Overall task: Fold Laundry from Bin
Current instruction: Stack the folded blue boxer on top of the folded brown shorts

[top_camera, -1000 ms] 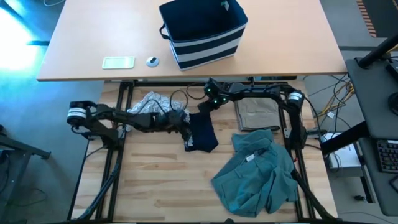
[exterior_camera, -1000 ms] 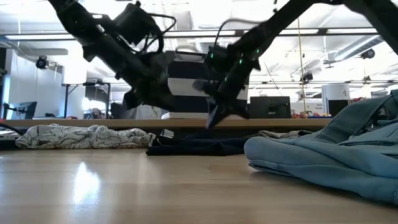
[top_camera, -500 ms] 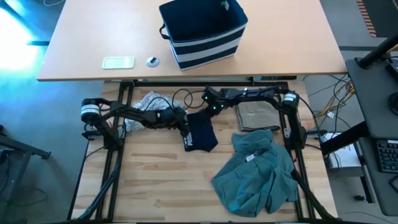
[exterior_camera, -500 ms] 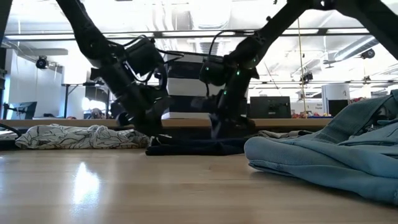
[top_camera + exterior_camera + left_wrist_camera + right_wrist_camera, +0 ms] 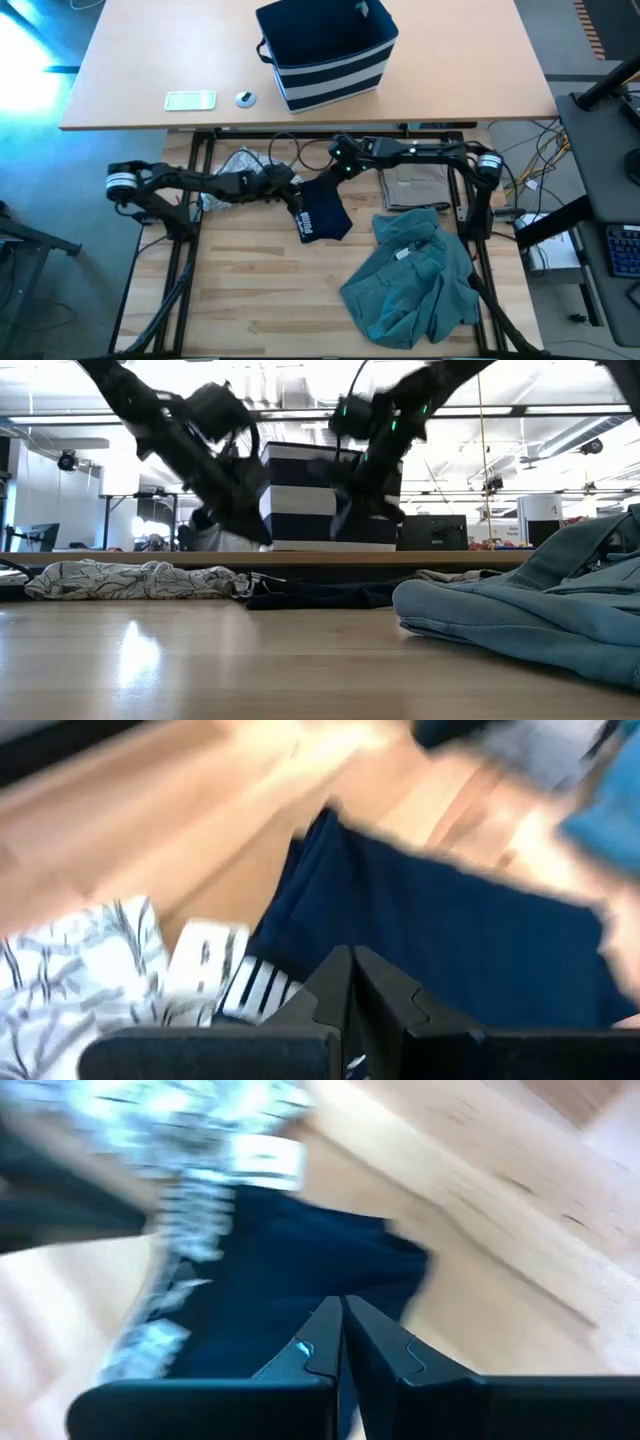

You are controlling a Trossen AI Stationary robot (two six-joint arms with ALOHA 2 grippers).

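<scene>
I count four garments on my wooden work table (image 5: 250, 300), one of each kind. The dark navy garment (image 5: 322, 212) with white print lies near the table's middle toward the far edge, its long axis running from the far side toward the near side, slightly slanted. The grey-white patterned garment (image 5: 232, 168) is bunched at the far left. The tan garment (image 5: 412, 186) lies flat at the far right. The teal-green garment (image 5: 412, 280), the largest, sprawls crumpled over the near right.

There is one bin (image 5: 328, 48), standing upright on the separate desk (image 5: 130, 60) beyond my table, its open top facing up; I cannot see anything inside it.

I have two grippers, both raised over the far end of the navy garment. My left gripper (image 5: 293, 193) is at that garment's far left corner, fingers pressed together with nothing between them. My right gripper (image 5: 331, 172) is at its far right corner, fingers likewise closed together and empty.
</scene>
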